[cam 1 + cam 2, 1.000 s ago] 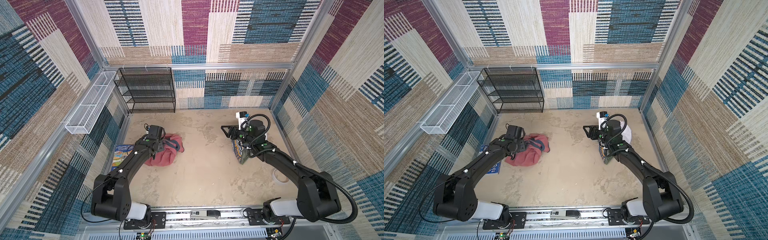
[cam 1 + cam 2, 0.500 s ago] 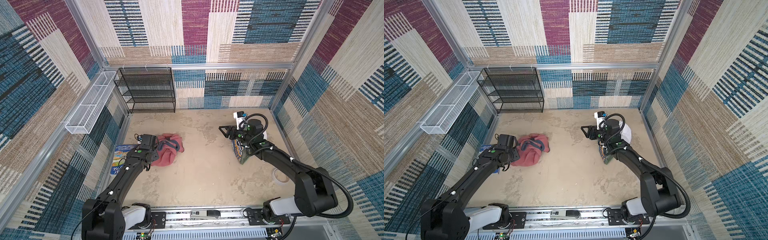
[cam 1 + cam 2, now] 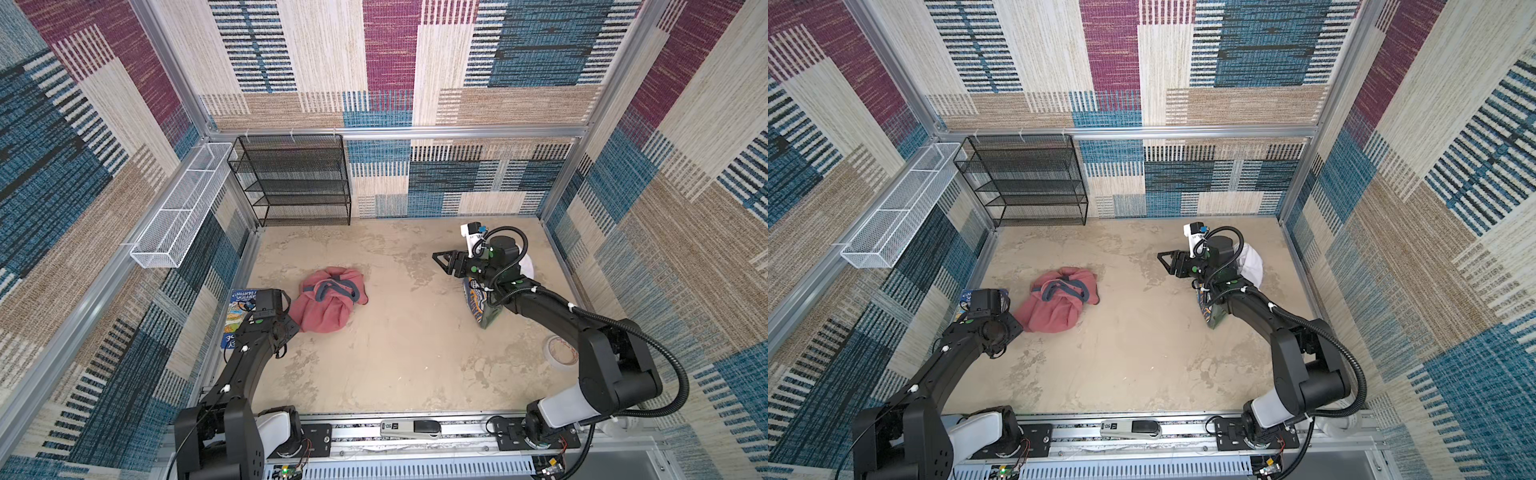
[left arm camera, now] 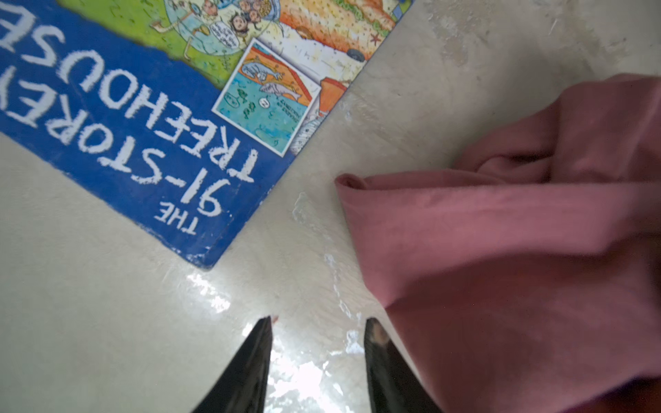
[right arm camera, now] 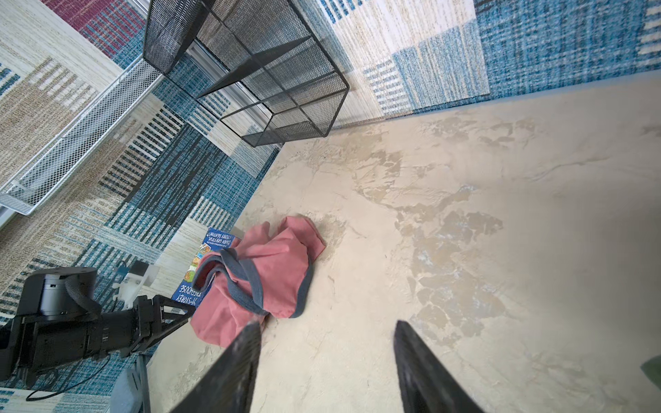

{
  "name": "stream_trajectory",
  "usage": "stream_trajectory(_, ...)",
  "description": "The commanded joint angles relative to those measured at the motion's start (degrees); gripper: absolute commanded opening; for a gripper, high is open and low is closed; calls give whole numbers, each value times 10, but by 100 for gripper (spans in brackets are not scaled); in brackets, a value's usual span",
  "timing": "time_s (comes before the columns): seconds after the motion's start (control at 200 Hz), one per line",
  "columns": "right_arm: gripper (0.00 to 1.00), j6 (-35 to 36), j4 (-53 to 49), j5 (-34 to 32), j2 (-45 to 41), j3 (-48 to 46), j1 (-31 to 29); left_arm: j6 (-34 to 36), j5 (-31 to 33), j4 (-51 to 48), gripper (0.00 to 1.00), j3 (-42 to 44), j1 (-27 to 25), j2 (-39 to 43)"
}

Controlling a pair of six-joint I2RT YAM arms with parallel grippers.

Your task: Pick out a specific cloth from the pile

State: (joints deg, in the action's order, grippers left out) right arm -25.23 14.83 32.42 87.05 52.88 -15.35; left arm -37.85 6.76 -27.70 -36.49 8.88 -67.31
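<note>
Reaching arm: the left gripper (image 4: 318,323) has come down by the cloth (image 3: 330,299) within the last second and now sits just beside its edge, near the book (image 4: 143,125).
Grip: its jaws are parted with nothing between them; the cloth is not yet held.
Position: the cloth lies crumpled on the surface (image 3: 415,332), left of centre, well apart from the pile (image 3: 478,301).
Other arm: the right gripper (image 5: 327,323) is parted and empty, hovering over bare table, barely shifted.
Meaning: the cloth looks about to be gripped; the task appears still under way.
</note>
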Motion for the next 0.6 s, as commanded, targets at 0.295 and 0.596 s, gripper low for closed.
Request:
stream_trajectory(0.295, 62, -6, 21, 14, 46, 37, 0, -13, -73, 139, 46, -5, 38, -82)
stream_trajectory(0.596, 62, -5, 16, 13, 69, 60, 0, -2, -84, 179, 44, -21, 39, -154)
